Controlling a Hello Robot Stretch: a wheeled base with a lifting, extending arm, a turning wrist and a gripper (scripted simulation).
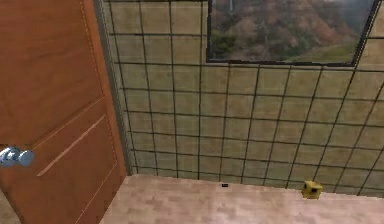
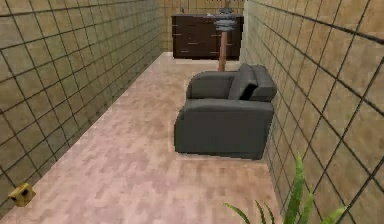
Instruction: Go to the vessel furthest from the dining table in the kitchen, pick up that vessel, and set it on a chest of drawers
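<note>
1. Green plant leaves (image 2: 298,198) rise at the near right corner of the floor (image 2: 130,150).
2. Farther along the right wall sits a dark armchair (image 2: 225,112).
3. At the floor's far end stands the chest of drawers (image 2: 198,38).
4. Fingers: I cannot tell how they stand.

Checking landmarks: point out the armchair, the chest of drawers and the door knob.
armchair (image 2: 222,128), arm side view, front of its base.
chest of drawers (image 2: 195,38), arm side view, drawer front.
door knob (image 1: 14,156), forward view, round head.
</note>
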